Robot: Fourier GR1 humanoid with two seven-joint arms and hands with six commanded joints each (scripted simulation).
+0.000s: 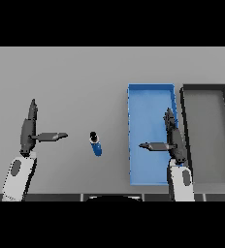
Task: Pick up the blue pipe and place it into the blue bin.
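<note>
Nothing of the task is done yet, as we read it. The blue pipe (95,144) lies on the grey surface (75,77), untouched, between our 2 hands. The left robot hand (29,131) hovers to the pipe's left, fingers straight, thumb spread toward it. The right robot hand (171,140) hangs over the blue bin (148,97), fingers apart, empty. A dark bin (206,88) sits just beyond it. Reaching, grasping, carrying and dropping all remain.

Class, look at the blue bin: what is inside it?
The blue bin shows only bare blue floor. The right hand covers part of it, hiding that patch. The blue pipe lies outside.
</note>
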